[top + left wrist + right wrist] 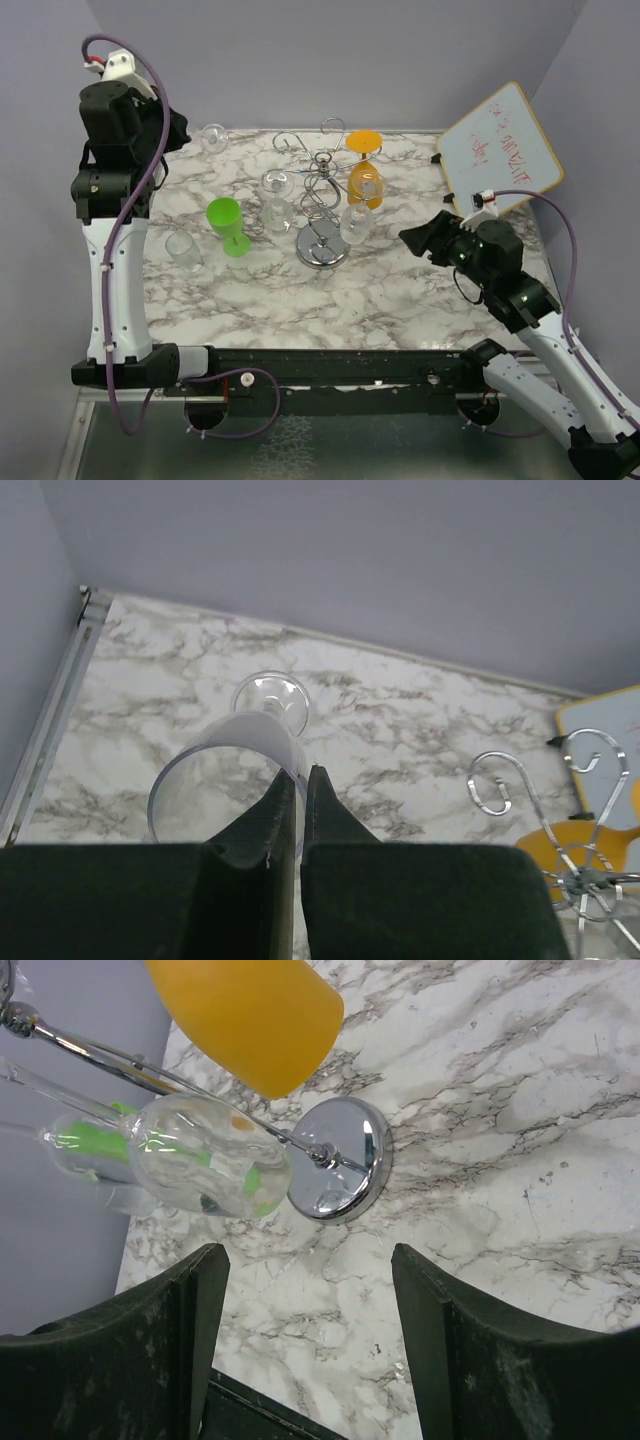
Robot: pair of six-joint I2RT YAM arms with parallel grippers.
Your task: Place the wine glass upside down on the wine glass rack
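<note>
Wine glass: carried in the air over the far left of the surface, with its foot pointing away from the wrist.
Left claw: pinched narrow on the bowl wall at the rim.
Handling: judged light, rigid, slick and brittle. A rim pinch may slip, so slow motion is advised.
Right claw: spread wide and empty, near the rack base.
Wine glass rack: an orange glass and clear glasses are hung on it, so a free arm must be chosen.
Obstacles: a green glass and a tumbler stand to the left of the rack.

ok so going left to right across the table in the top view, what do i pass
clear glass → green wine glass → clear wine glass → wine glass rack → orange wine glass → whiteboard
</note>
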